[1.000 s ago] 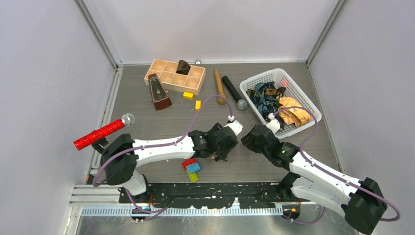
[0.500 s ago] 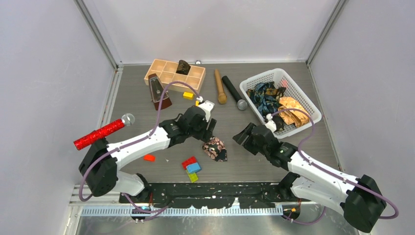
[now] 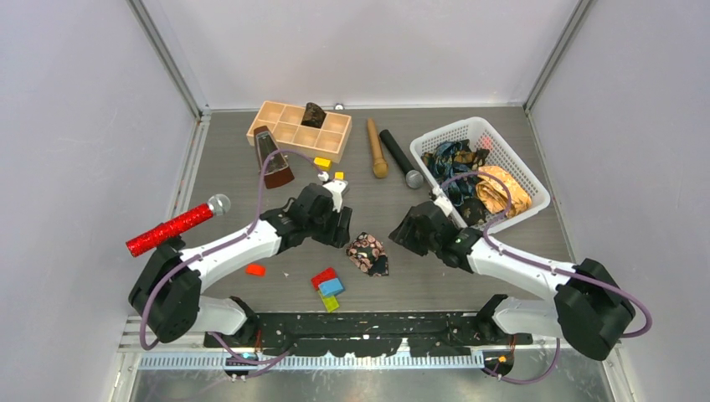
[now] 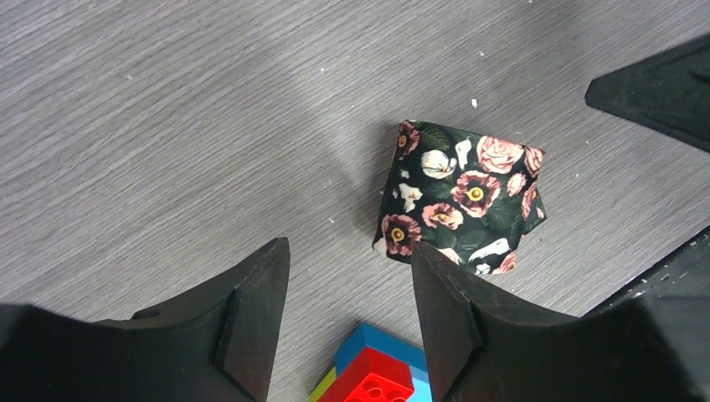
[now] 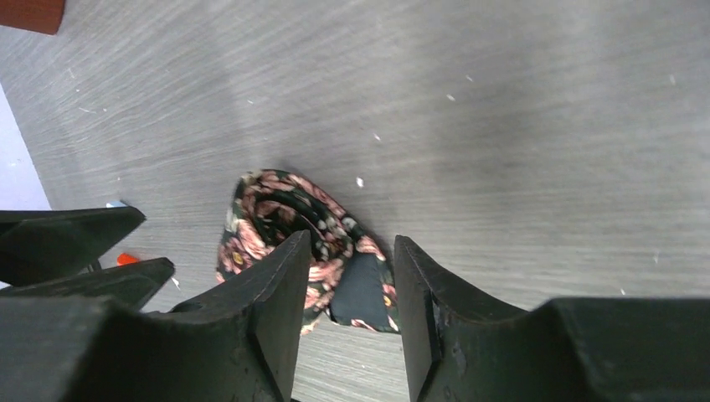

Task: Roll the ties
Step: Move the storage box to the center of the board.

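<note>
At the middle of the desk (image 3: 511, 264), between your two arms, lies the black floral tie (image 3: 367, 253), rolled into a loose bundle with its coil showing on one side and a flat black end on the other. Your left claw (image 3: 342, 236) sits just to the tie's left; its wrist view shows the fingers (image 4: 255, 293) spread with bare wood between them and the tie (image 4: 460, 201) beyond the tip of one finger, apart from it. Your right claw (image 3: 400, 241) sits just to the tie's right, also spread and gripping nothing. From its wrist camera the tie (image 5: 293, 226) lies past the fingertips (image 5: 285, 276), and you cannot tell from that angle whether one finger touches the fabric.

Back right you have the white basket (image 3: 523, 163), with a dark blue-teal tie (image 3: 452, 163) and a golden-orange tie (image 3: 502, 191) heaped inside. A dark brown roll (image 3: 314, 115) stands in one of the back compartments of the wooden tray (image 3: 280, 127) at the far left.

Just in front of the floral tie sit some toy bricks (image 3: 328, 286), red, blue and yellow-green, touching one another. The red glittery microphone (image 3: 172, 228) lies well away, at the left edge
</note>
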Controlling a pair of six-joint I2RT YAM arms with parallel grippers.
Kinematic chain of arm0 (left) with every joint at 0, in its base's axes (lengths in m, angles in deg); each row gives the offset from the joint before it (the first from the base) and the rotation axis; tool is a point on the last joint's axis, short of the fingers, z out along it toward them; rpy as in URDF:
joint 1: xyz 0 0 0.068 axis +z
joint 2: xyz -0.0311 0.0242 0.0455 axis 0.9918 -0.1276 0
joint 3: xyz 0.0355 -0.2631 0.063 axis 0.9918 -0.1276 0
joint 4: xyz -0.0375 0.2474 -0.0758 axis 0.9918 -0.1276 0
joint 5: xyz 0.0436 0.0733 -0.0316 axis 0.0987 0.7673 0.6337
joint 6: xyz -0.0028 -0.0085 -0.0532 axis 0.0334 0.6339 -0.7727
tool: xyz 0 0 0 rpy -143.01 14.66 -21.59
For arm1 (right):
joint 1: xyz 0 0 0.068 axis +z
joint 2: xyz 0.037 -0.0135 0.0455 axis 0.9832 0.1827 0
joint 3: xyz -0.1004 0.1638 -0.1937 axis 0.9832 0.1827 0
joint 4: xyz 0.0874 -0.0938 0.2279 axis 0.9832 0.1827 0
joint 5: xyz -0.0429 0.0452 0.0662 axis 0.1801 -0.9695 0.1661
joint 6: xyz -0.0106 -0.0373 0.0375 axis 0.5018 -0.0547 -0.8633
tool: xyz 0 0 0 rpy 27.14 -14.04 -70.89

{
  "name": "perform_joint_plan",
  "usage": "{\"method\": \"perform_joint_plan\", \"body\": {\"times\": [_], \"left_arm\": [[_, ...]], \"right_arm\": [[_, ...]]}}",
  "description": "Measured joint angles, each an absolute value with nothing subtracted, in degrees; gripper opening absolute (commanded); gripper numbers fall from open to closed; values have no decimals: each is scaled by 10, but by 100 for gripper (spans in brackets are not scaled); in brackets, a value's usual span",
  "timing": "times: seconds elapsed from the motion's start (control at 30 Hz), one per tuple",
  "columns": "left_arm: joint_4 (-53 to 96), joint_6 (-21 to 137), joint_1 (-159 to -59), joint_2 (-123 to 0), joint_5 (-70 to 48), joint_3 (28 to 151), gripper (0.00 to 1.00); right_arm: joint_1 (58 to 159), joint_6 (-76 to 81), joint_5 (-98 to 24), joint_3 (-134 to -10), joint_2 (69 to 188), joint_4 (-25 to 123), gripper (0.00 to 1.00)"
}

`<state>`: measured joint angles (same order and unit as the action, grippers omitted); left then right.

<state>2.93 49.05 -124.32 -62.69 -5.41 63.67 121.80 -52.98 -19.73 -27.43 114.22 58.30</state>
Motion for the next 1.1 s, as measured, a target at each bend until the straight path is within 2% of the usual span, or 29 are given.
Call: {"method": "perform_joint_plan", "body": {"times": [0.1, 0.13, 0.2, 0.23, 0.33, 0.47, 0.8, 1.1], "left_arm": [[29, 487, -1236, -614, -53, 627, 56], [29, 486, -1232, -609, -51, 622, 56], [29, 477, -1224, -597, -42, 614, 58], [29, 473, -1219, -592, -36, 611, 62], [26, 451, -1191, -573, -18, 601, 71], [24, 414, -1128, -552, -8, 585, 76], [15, 385, -1083, -534, -15, 562, 77], [16, 385, -1077, -528, -34, 561, 78]], "right_arm": [[1218, -481, -195, -319, 1165, 601, 69], [1218, -458, -197, -338, 1172, 612, 80], [1218, -409, -203, -377, 1184, 632, 96], [1218, -386, -206, -393, 1189, 640, 98], [1218, -318, -228, -440, 1202, 660, 99], [1225, -239, -264, -491, 1235, 678, 100], [1286, -89, -299, -579, 1387, 708, 100], [1312, -52, -301, -592, 1450, 711, 99]]}}
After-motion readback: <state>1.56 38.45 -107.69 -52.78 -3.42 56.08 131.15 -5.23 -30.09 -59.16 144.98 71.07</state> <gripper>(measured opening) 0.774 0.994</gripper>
